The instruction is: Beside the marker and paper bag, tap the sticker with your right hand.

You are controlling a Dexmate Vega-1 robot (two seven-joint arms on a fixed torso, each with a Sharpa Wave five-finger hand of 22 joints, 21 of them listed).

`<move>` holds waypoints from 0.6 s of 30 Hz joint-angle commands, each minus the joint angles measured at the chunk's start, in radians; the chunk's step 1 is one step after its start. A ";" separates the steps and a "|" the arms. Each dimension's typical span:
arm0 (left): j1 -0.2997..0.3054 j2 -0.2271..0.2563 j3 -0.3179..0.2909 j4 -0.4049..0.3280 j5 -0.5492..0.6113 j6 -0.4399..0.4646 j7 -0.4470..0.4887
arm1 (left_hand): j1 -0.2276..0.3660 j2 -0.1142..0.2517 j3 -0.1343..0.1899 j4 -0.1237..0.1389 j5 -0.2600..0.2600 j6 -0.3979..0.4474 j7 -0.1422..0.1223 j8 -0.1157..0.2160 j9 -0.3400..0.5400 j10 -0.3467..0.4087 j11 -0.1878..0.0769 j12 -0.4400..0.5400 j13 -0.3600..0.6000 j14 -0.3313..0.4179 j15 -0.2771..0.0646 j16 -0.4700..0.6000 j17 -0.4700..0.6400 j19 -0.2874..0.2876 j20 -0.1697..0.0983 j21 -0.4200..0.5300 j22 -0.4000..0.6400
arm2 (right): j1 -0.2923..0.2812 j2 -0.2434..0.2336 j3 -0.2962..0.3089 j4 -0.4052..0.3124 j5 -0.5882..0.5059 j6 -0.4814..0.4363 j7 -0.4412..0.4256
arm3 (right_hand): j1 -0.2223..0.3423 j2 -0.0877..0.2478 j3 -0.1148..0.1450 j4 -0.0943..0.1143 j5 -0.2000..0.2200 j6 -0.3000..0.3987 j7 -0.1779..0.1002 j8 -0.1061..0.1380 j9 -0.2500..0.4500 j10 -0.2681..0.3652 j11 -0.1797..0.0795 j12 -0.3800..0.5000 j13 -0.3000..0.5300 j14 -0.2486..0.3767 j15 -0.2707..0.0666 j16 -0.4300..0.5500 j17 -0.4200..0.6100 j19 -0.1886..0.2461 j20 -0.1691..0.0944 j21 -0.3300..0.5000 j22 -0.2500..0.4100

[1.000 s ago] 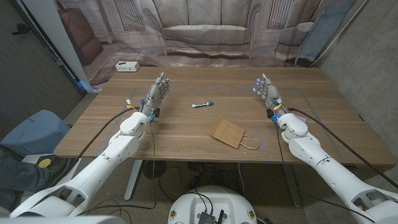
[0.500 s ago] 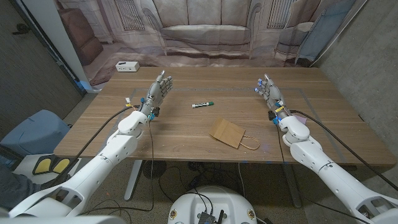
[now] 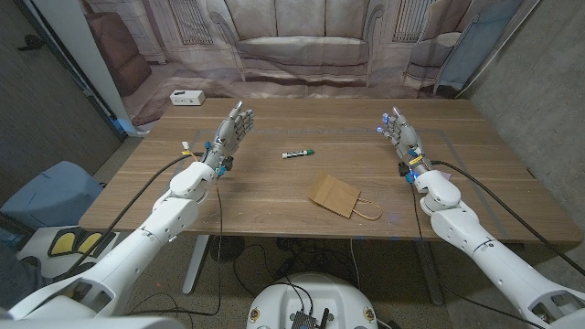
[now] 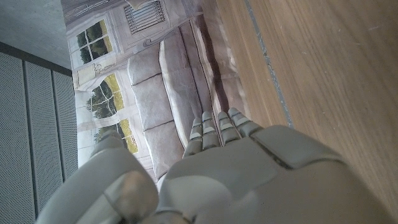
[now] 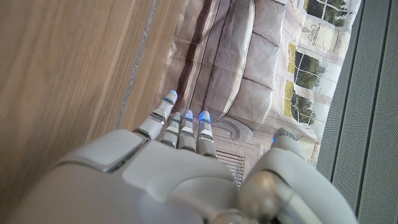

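My left hand (image 3: 230,132) released, fingers apart | my right hand (image 3: 399,135) released near tabletop's (image 3: 265,187) right edge | marker (image 3: 298,153) mid-tabletop, paper bag (image 3: 336,196) nearer front edge

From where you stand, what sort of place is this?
Probably a robot test room staged as a home: a printed backdrop of a sofa hangs behind the wooden table, bare grey walls flank it, and cables trail under the table.
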 commanded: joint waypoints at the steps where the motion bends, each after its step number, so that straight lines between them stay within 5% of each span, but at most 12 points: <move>1: 0.017 0.001 -0.012 -0.039 -0.041 0.018 -0.011 | 0.012 0.004 0.001 -0.006 0.007 0.014 0.001 0.011 0.002 0.016 -0.003 0.008 -0.003 0.019 0.007 0.010 0.003 0.019 0.010 0.002 0.003 | -0.012 -0.016 0.016 -0.003 0.050 0.021 0.072 | -0.008 0.002 -0.001 -0.001 0.000 -0.002 0.001 -0.002 0.003 -0.006 0.002 -0.002 0.005 0.000 0.003 -0.001 0.002 -0.005 0.011 -0.008 0.006; 13: 0.007 -0.009 0.003 -0.018 -0.015 -0.024 -0.036 | 0.014 0.006 0.001 -0.009 0.006 0.027 0.004 0.014 0.002 0.030 0.002 0.013 -0.008 0.029 0.011 0.011 0.003 0.020 0.015 0.000 0.003 | -0.035 -0.062 0.042 -0.034 0.097 -0.006 0.127 | -0.007 0.000 -0.003 -0.005 0.000 -0.002 0.003 -0.003 0.002 -0.013 0.007 -0.007 0.005 -0.018 0.007 -0.011 0.000 -0.029 0.012 -0.025 0.006; 18: 0.045 0.023 -0.005 -0.090 0.021 0.004 0.034 | 0.015 0.006 0.000 -0.010 0.006 0.032 0.004 0.015 0.003 0.035 0.003 0.014 -0.010 0.039 0.012 0.013 0.003 0.023 0.016 0.000 0.003 | -0.061 -0.076 0.050 -0.071 0.083 -0.007 0.101 | -0.007 0.001 -0.003 -0.006 0.000 -0.005 0.005 -0.004 0.002 -0.012 0.006 -0.007 0.005 -0.014 0.008 -0.009 -0.001 -0.021 0.011 -0.025 0.006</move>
